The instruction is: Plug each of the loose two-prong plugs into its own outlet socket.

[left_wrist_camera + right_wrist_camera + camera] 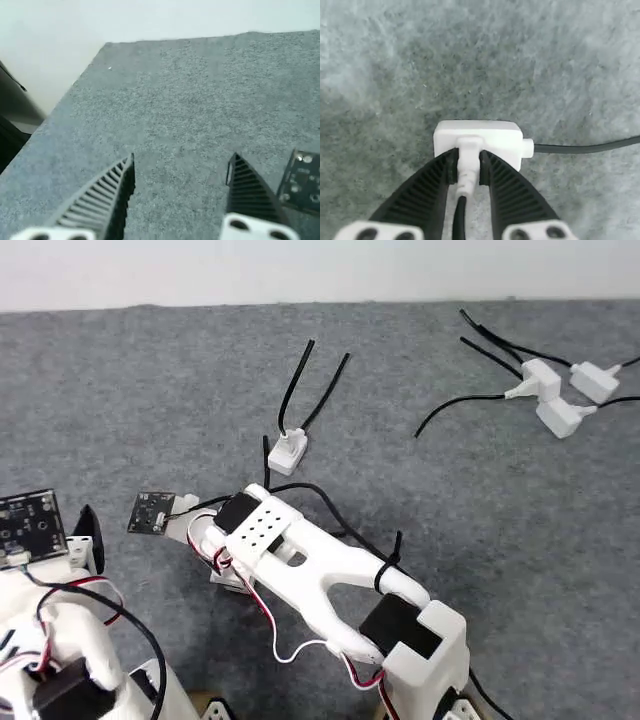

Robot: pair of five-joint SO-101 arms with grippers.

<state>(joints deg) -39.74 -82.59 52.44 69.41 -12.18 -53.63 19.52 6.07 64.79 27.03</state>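
Right wrist view puts me directly over the job. My right jaws are clamped on the narrow body of a white plug (468,164), one on each flat side, and its black lead (460,220) trails back between them. The plug's nose touches the face of a white outlet socket (477,136) lying on the grey worktop (560,60). I cannot see the prongs, so I cannot tell whether they are fully home. The socket's own cord (585,147) runs off to one side.

My left jaws stand well apart, holding nothing, over bare worktop.

I judge the plug light, hard and smooth: moulded plastic that could twist or slip if squeezed off-centre. The flat sides of the body, where I have it now, are the place to hold. The tapered strain relief behind looks softer and would flex. The socket seems just as light and lies loose, so I expect it to skid on the felt-like surface under a push unless braced from behind. The leads look springy enough to drag either piece.

High view shows another white piece (287,452) with black leads just beyond the right arm, and a cluster of white pieces (541,380) well apart near the far corner.
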